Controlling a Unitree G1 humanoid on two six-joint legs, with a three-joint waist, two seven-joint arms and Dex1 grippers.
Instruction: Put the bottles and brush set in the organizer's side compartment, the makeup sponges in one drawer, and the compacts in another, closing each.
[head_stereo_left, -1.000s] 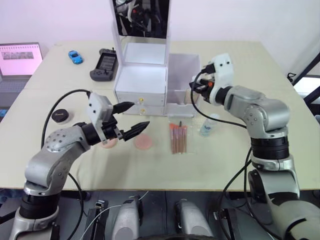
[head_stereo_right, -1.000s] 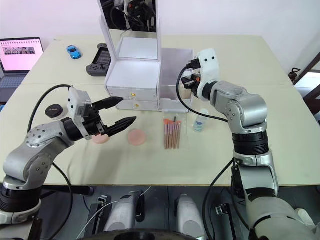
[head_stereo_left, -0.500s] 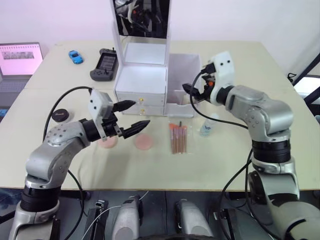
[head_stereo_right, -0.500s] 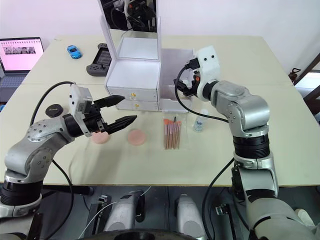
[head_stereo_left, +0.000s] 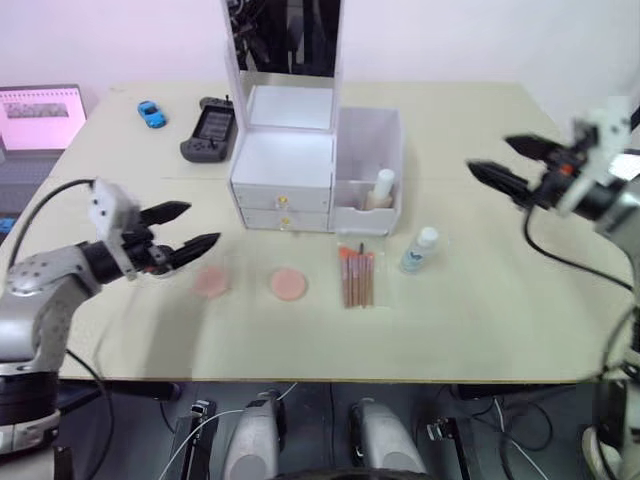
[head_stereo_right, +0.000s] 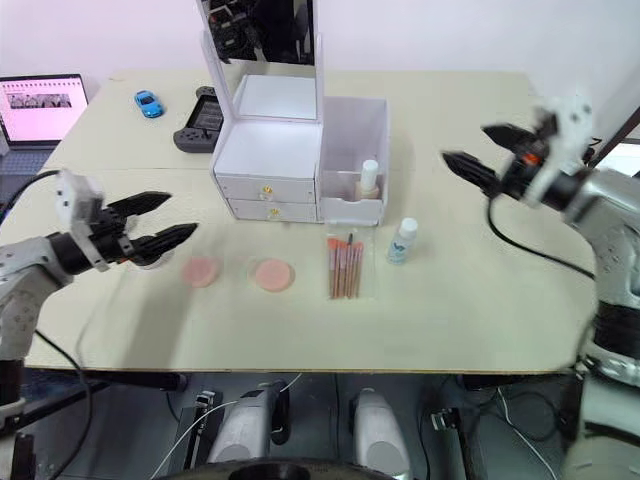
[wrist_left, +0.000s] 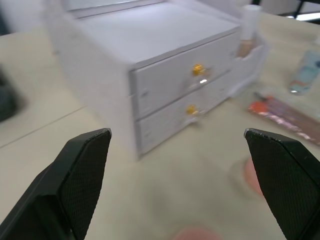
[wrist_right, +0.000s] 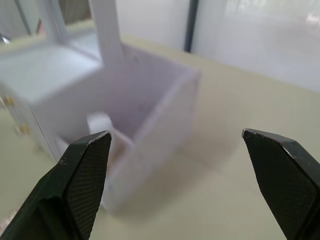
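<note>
The white organizer (head_stereo_left: 285, 170) stands mid-table with both gold-knobbed drawers (wrist_left: 198, 70) shut. The taller beige bottle (head_stereo_left: 383, 188) stands upright in the side compartment (head_stereo_left: 370, 140). On the table in front lie the short clear bottle (head_stereo_left: 420, 250), the brush set (head_stereo_left: 357, 277) and two pink makeup sponges (head_stereo_left: 211, 283) (head_stereo_left: 289, 284). My left gripper (head_stereo_left: 190, 227) hovers open, left of the sponges. Well right of the organizer, my right gripper (head_stereo_left: 489, 155) hangs open and empty. The compacts are hidden.
A laptop (head_stereo_left: 40, 120) sits at the far left edge. A blue toy car (head_stereo_left: 151, 113) and a dark game controller (head_stereo_left: 208, 125) lie to the left of the organizer. The upright mirror (head_stereo_left: 285, 35) rises from its top.
My right gripper opened at the side compartment, left the beige bottle standing inside, and swung away to the right. My left arm drew back to the left, still open.
</note>
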